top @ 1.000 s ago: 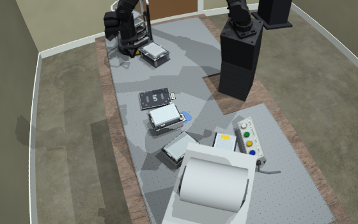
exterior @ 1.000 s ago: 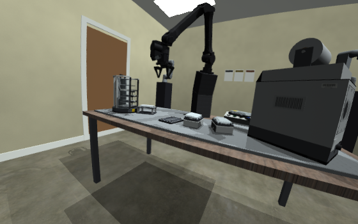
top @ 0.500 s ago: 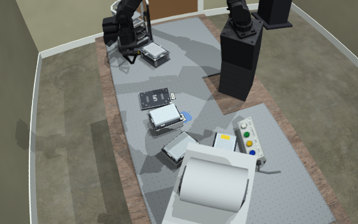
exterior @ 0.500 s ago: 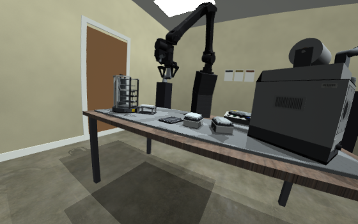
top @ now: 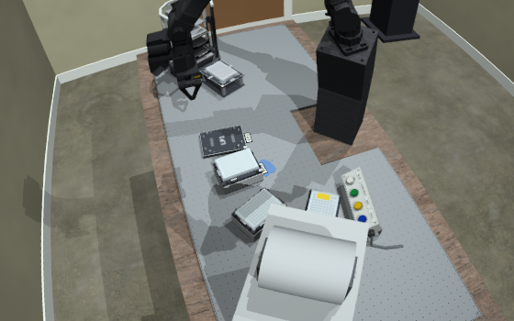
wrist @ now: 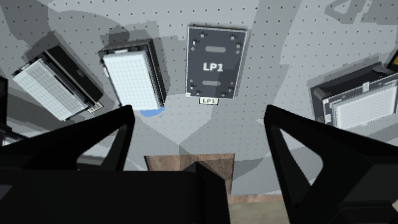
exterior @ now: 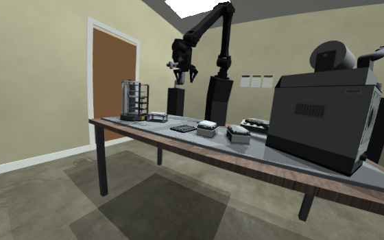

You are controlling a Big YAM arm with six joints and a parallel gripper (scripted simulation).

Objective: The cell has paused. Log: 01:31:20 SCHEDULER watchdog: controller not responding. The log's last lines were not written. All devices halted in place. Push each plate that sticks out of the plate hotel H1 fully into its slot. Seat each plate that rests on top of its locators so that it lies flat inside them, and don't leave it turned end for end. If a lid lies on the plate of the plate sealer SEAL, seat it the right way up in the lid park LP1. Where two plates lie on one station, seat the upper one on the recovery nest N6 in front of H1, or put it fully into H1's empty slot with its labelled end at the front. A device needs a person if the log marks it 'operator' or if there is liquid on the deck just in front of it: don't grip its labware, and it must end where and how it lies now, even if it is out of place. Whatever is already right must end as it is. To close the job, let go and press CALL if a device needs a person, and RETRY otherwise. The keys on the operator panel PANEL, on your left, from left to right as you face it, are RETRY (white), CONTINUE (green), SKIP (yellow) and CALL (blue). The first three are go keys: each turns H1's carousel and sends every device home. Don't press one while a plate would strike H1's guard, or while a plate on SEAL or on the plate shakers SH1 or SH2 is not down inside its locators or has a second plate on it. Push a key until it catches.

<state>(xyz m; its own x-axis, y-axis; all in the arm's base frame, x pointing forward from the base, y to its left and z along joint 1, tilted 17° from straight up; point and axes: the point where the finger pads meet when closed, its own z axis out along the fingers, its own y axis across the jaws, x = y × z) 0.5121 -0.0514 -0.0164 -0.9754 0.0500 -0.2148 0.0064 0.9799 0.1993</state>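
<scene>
My gripper [top: 192,90] [exterior: 184,73] is open and empty, high above the deck's far left edge [wrist: 200,120]. The plate hotel H1 [exterior: 135,101] stands behind it; my arm hides most of it from above. A plate [top: 221,75] [wrist: 360,100] lies on the nest in front of H1. The dark lid park LP1 [top: 223,140] [wrist: 216,62] is bare. A white plate [top: 238,167] [wrist: 134,75] sits on a shaker with a blue puddle [top: 267,167] [wrist: 150,111] beside it. A second shaker's plate [top: 256,213] [wrist: 55,85] looks skewed. A plate with a yellow patch [top: 323,202] lies at the sealer SEAL [top: 307,261].
The operator panel [top: 359,199] with white, green, yellow and blue keys lies right of the sealer. My arm's tall black base [top: 345,78] stands on the right side. Another black column [top: 391,16] stands at the back. The table's wooden edge shows below my fingers.
</scene>
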